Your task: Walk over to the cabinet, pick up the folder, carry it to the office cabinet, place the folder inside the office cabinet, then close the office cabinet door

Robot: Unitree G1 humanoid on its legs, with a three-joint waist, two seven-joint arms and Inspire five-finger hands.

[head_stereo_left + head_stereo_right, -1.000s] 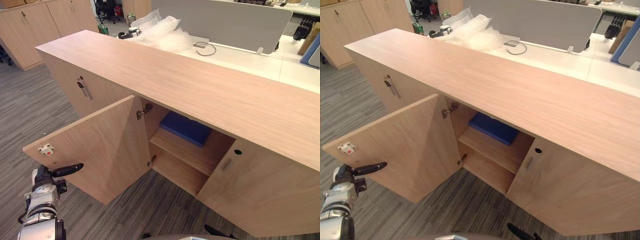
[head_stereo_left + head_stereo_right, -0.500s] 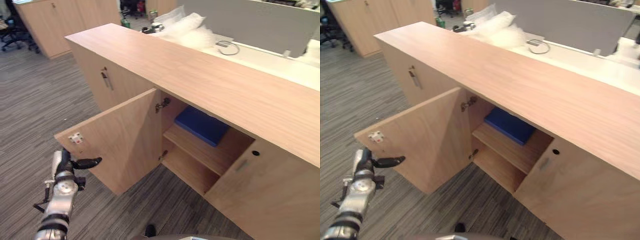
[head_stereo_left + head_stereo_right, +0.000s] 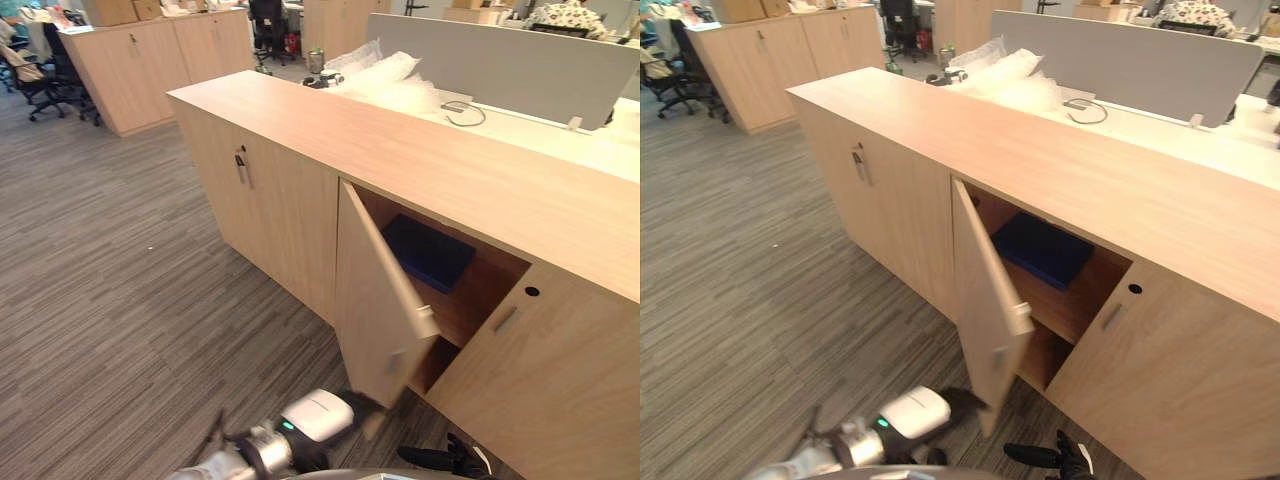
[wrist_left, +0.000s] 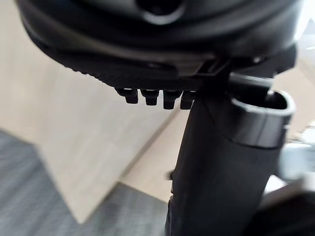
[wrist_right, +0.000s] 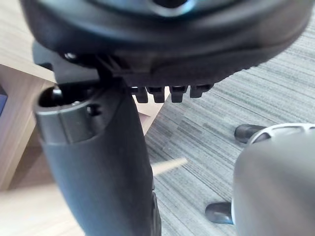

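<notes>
The left hand (image 3: 362,405) is down low by the bottom corner of the door (image 3: 375,290). Its fingers (image 4: 152,96) are straight and hold nothing, and I cannot tell if it touches the wood. The right hand (image 3: 1045,457) hangs low near the floor (image 5: 236,98), loose and holding nothing too. The blue folder (image 3: 430,250) already lies inside the cabinet (image 3: 400,150), so I think this is the last step: shutting the door. The door stands about half open. Next, the left hand should push the door's outer side toward the cabinet until it sits flat, then pull clear so nothing gets pinched. The eye views give the whole door and the folder behind it. The left wrist view gives the fingers and thumb (image 4: 216,177) up close, with pale door wood just past them.
</notes>
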